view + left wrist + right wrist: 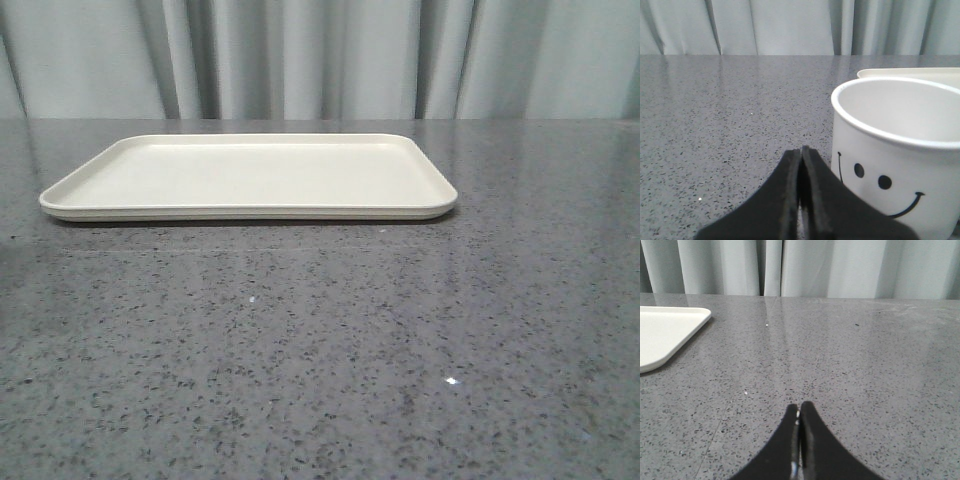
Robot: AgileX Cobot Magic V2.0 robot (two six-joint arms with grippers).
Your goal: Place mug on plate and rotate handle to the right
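Observation:
The cream plate (250, 175) lies flat on the grey table in the front view, with nothing on it. No mug and no gripper show in that view. In the left wrist view the white mug (895, 165) with its black smiley face stands upright on the table, close beside my left gripper (801, 150), which is shut and holds nothing. The handle is hidden. A strip of the plate (910, 73) shows behind the mug. My right gripper (799, 406) is shut and empty over bare table, with a corner of the plate (670, 335) off to one side.
The speckled grey table (320, 350) reaches to a pale curtain (320, 55) at the back.

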